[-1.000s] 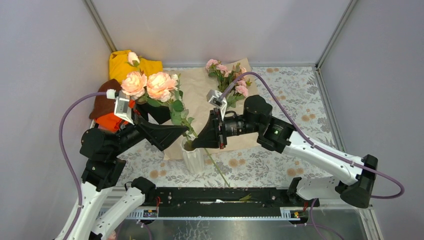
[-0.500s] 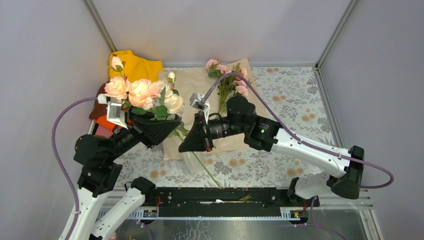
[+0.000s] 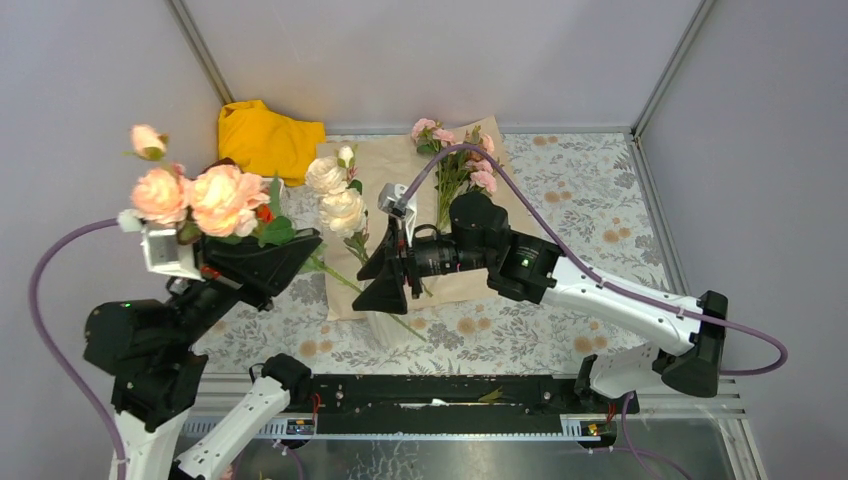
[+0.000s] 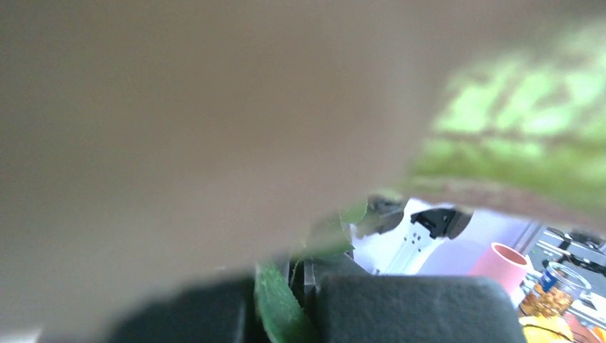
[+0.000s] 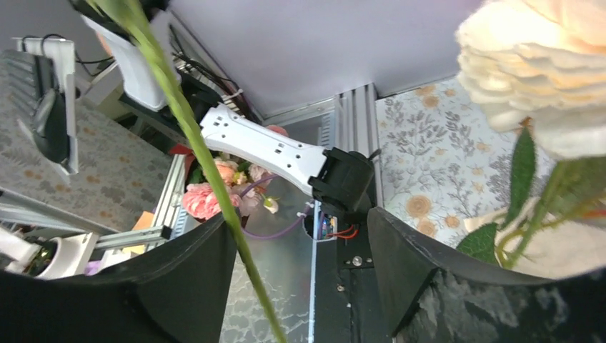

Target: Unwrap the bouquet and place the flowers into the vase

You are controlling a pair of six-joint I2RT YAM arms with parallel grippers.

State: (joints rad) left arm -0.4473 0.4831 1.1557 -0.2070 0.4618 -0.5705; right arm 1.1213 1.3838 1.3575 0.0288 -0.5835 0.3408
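In the left pincer (image 3: 312, 244), pressed together, pinching the long green stem (image 3: 340, 280) of the peach roses (image 3: 200, 195); held high over the left side of the tabletop (image 3: 600, 190), blooms above the wrist, stem end slanting down toward the vase (image 3: 383, 328); in the left wrist view, only blurred petal and leaf against the lens. At the right pincer (image 3: 388, 275), spread wide and holding nothing; straddling that same stem just above the vase, with most of the vase hidden beneath; cannot tell whether touching the stem. Just beyond, cream roses (image 3: 335, 190) upright beside the right pincer, lower stems hidden, so cannot tell whether in the vase. Farther back, small pink flowers (image 3: 455, 165) lying on the opened brown paper (image 3: 395, 165); yellow cloth (image 3: 265, 135) in the far left corner. Likely light and top-heavy, with springy wire stems and soft petals easily crushed; best taken low on the bare stem, below the leaves, never by the blooms; probably prone to swing or twist in a narrow pinch.
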